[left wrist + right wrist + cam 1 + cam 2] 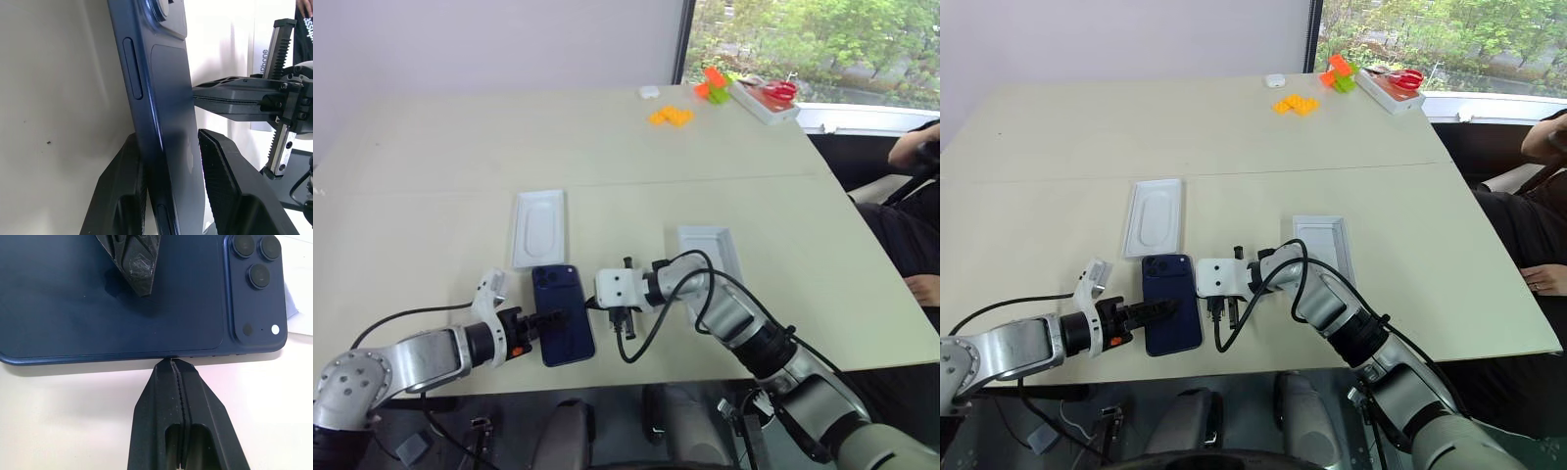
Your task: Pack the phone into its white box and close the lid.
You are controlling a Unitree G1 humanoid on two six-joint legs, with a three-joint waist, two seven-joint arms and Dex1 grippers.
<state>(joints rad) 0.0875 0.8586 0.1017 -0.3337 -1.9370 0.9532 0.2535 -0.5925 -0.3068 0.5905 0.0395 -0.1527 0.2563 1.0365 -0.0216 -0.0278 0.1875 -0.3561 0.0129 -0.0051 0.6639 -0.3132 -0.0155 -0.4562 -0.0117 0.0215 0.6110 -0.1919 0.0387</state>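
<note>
**Phone Being Pinched at Table's Near Edge, Box Well Off to the Right**

Left to right: left gripper [551, 320] closing across the long edge of the phone [562, 313], one finger under, one on the glossy back. Phone lying face down near the table's front edge, just below the recessed white insert [539, 227]. Right gripper [172, 363], fingers pressed together, tip butted against the phone's opposite long side as a stop. White box [710, 251] well apart to the right. Judged risks: slick back slipping from a shallow pinch; phone pushed off the near edge.
</note>
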